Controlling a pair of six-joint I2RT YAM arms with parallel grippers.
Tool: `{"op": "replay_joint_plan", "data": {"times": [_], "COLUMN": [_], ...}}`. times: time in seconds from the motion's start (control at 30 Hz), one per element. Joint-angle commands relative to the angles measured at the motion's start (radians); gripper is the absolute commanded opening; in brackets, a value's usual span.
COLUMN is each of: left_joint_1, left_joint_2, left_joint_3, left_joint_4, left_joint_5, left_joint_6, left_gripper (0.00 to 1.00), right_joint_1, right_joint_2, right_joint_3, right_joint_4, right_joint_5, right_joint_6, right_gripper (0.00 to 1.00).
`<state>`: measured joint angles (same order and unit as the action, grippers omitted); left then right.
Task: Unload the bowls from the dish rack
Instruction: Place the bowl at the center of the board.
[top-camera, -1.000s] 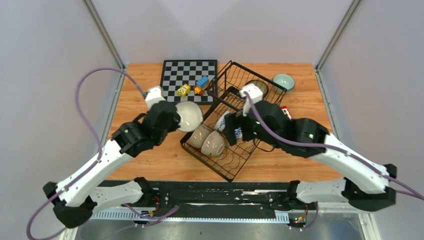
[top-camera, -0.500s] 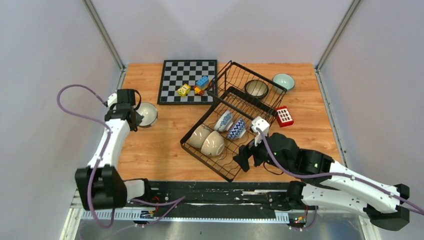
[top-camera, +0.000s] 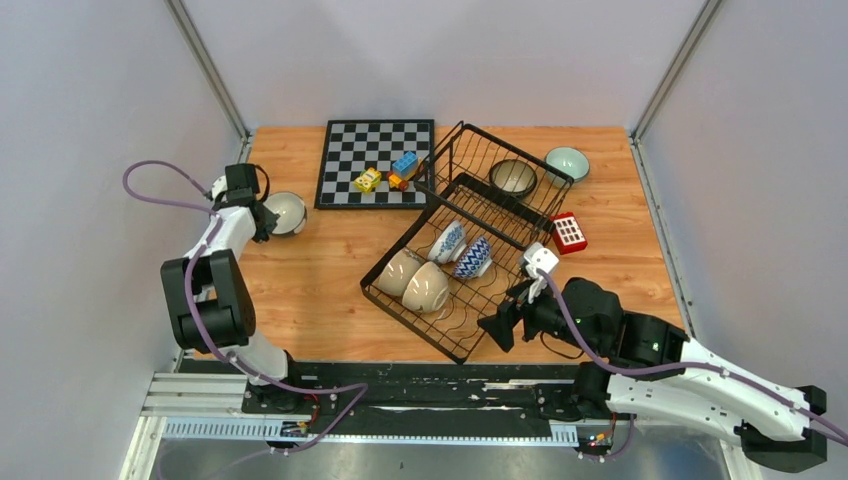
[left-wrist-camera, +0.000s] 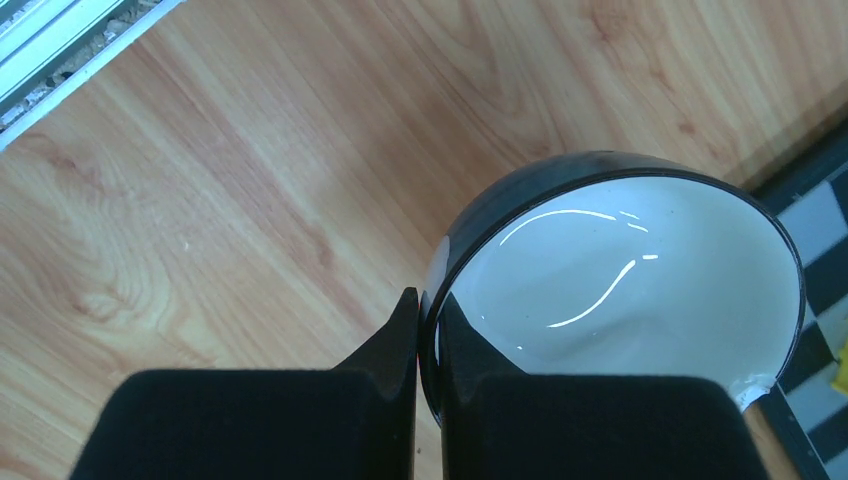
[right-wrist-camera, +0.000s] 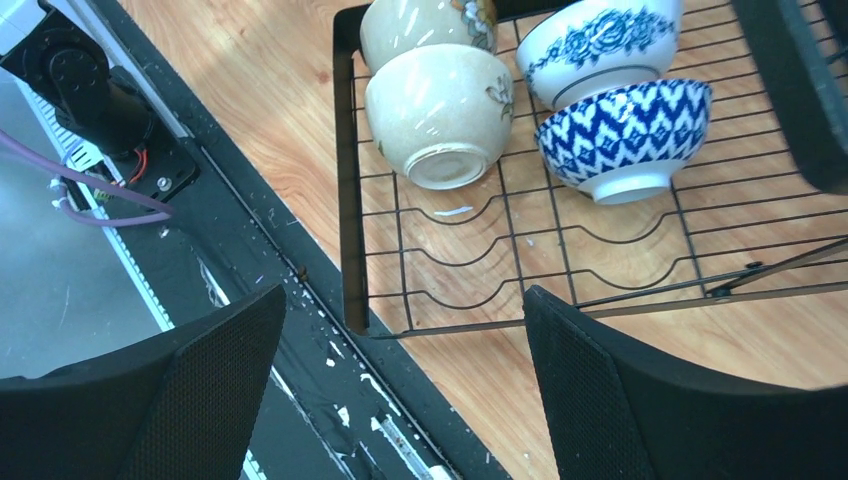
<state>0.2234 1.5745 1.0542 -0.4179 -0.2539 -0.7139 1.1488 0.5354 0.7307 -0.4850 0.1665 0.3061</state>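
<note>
My left gripper (left-wrist-camera: 428, 320) is shut on the rim of a dark bowl with a white inside (left-wrist-camera: 620, 290). It holds the bowl (top-camera: 287, 212) low at the table's left side; whether the bowl touches the wood I cannot tell. The black wire dish rack (top-camera: 478, 205) holds two beige bowls (top-camera: 427, 287), two blue-and-white patterned bowls (top-camera: 472, 257) and a dark bowl (top-camera: 513, 177). My right gripper (top-camera: 503, 322) stands open at the rack's near corner, holding nothing. In the right wrist view the beige bowl (right-wrist-camera: 440, 115) and the patterned bowl (right-wrist-camera: 625, 135) lie ahead of the right gripper (right-wrist-camera: 402, 300).
A pale green bowl (top-camera: 567, 162) sits on the table behind the rack. A chessboard (top-camera: 350, 150) at the back carries coloured toy blocks (top-camera: 404, 167). A red block (top-camera: 568, 232) lies right of the rack. The black base rail (right-wrist-camera: 300, 330) runs under my right gripper.
My left arm has carried the white-inside bowl from beside the rack to the table's left. My right arm has pulled back out of the rack toward the near edge.
</note>
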Motion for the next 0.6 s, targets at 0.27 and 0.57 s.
{"op": "replay_joint_plan", "data": {"times": [0.27,0.57], "left_joint_1": [0.058,0.058], "left_joint_2": [0.119,0.139], "left_joint_3": [0.039,0.046], "left_joint_4": [0.106,0.055], "left_joint_5": [0.087,0.088], "left_joint_6": [0.057,0.075], "left_gripper": [0.0,0.35], "right_joint_1": [-0.01,-0.009], "right_joint_2": [-0.016,-0.012], "right_joint_3": [0.1,0.157], "right_joint_4": [-0.075,-0.128], "right_joint_5": [0.094,0.171], "right_joint_6": [-0.047,-0.109], "right_gripper": [0.91,0.92]}}
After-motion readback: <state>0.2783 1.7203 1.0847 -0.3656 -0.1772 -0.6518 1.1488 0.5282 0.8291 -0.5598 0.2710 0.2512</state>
